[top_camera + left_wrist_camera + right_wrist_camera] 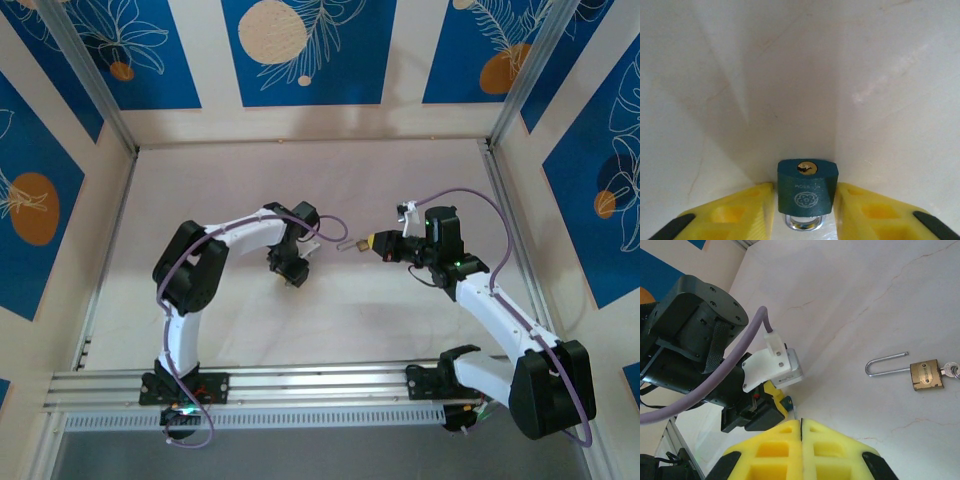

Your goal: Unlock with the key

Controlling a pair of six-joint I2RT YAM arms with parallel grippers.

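Note:
A dark teal padlock sits between my left gripper's yellow fingers, which press on its two sides. Its brass keyhole faces outward past the fingertips and its silver shackle points back toward the palm. In the top view the left gripper hangs at mid-table. My right gripper is shut, pointing at the left gripper from the right. A thin silvery blade of the key pokes out of its tips, just short of the teal padlock. The key's head is hidden between the pads.
A small brass padlock with a long open shackle and its own key lies flat on the pale table, off to one side of the right gripper. The left arm's black wrist and purple cable stand close ahead. Aluminium posts frame the workspace.

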